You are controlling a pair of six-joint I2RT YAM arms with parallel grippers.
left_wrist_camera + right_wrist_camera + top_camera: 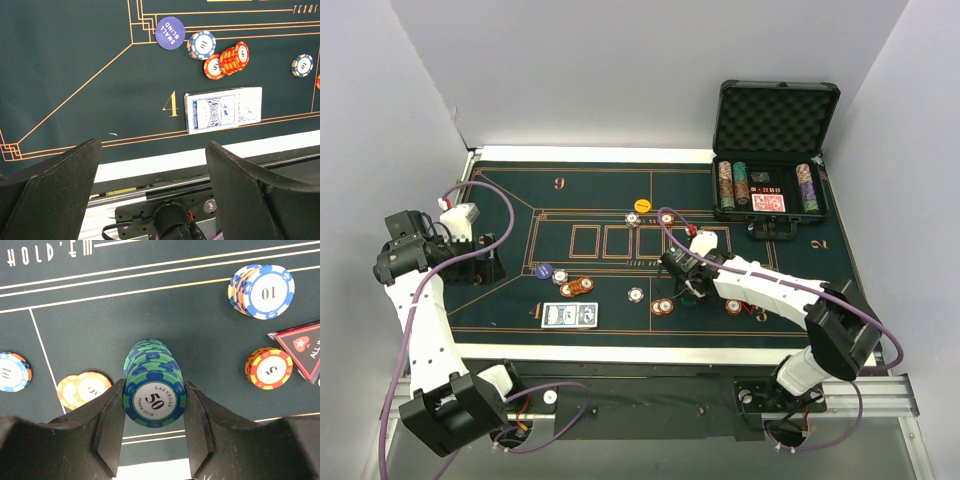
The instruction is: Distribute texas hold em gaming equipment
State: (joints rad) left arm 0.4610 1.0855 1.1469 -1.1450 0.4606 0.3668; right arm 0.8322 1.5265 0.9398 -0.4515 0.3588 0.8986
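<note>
My right gripper (154, 415) is shut on a stack of green-and-blue "50" poker chips (155, 390), one jaw against each side of it; in the top view this gripper (688, 287) is over the mat's middle right. Whether the stack is off the felt I cannot tell. A white-and-blue playing-card box lies by the "4" mark (569, 315). An orange chip stack (227, 60), blue-white "10" chips (201, 45) and a "small blind" button (170, 33) lie beside it. My left gripper (152, 185) hangs open and empty at the mat's left edge (485, 262).
Around the right gripper lie a "10" stack (262, 291), a red-yellow "5" stack (268, 368), orange chips (84, 388) and a red-black triangular "all in" marker (305, 347). The open black case (770, 150) with chip rows and a red deck (769, 203) stands at the back right.
</note>
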